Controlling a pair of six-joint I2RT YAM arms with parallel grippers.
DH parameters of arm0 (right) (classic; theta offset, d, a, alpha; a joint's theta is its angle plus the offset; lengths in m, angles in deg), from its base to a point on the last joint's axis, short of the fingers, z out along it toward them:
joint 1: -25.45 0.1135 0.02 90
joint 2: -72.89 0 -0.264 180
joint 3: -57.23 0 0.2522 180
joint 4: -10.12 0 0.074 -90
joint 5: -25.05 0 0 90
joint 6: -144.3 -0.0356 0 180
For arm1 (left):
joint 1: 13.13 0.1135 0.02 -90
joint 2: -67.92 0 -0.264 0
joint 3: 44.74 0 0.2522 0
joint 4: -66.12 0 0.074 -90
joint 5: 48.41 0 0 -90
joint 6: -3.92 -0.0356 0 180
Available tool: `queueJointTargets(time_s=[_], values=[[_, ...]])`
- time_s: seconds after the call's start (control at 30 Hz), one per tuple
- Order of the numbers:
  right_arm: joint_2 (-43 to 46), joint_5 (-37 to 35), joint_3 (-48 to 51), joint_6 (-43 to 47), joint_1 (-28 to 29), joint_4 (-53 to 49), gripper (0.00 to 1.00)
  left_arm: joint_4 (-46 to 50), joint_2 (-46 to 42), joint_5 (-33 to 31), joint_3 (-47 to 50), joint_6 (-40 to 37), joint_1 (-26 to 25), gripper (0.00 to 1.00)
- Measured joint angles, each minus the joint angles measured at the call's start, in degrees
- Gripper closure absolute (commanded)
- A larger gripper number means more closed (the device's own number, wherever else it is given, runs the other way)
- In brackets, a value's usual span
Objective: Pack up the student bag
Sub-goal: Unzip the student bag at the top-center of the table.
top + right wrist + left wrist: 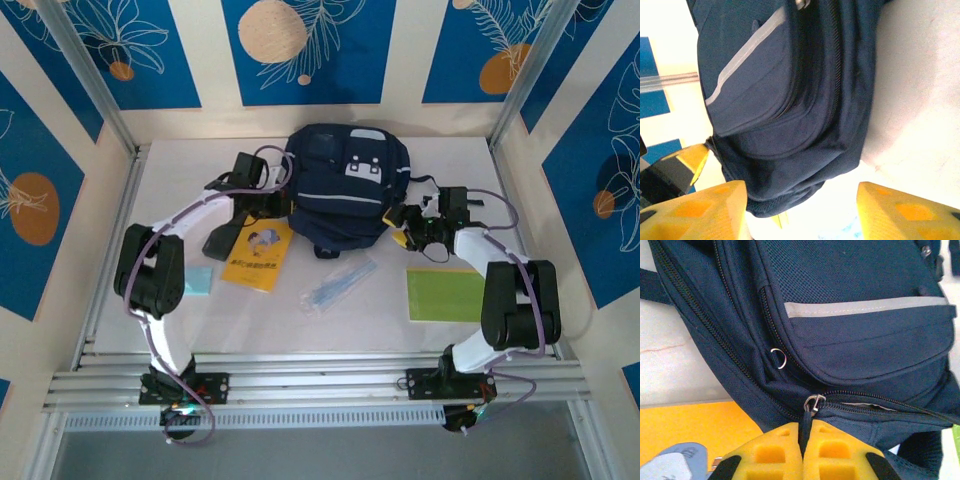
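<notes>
Both sides of the student bag (pixel 345 185), lying at the far middle of the table (pixel 180 175), were attended. At its left, the left gripper (pixel 804 442) pinched the zipper pull (pixel 812 404) of a barely parted compartment. At its right, the right gripper (pixel 802 210) stood wide, holding nothing. Unzipping seemed the step in hand. Next, the pull likely needed drawing along its track while the right steadied the fabric.

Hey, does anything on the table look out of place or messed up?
Nothing spilled or damaged. The yellow booklet lies askew close beside the student bag. The bag's zipper gapes slightly beside the slider, where the left tool is pinched shut on the pull.
</notes>
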Motion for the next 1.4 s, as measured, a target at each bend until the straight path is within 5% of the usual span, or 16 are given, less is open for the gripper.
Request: queueJointTargets(time_s=[0.47, 0.87, 1.13, 1.3, 1.4], values=[[5.53, -1.55, 2.82, -13.4, 7.65, 7.8, 0.35, -12.48, -2.21, 0.31, 4.48, 10.8, -10.25, 1.0], [-8.04, -5.33, 4.94, -22.34, 10.62, 19.67, 0.35, -15.19, -2.21, -0.13, 7.54, 11.15, -12.52, 1.0], [-10.88, -7.54, 3.5, -20.44, 10.71, 18.03, 1.0, -13.07, -2.19, -1.75, 8.98, -2.03, -12.44, 1.0], [-9.46, -8.85, 3.43, -17.57, 10.73, 16.06, 1.0, -12.09, -1.33, -1.4, 8.39, -8.79, -11.76, 0.99], [-8.39, -9.6, 3.43, -15.91, 10.73, 14.78, 1.0, -12.24, -0.55, -0.94, 7.78, -11.43, -11.45, 0.83]])
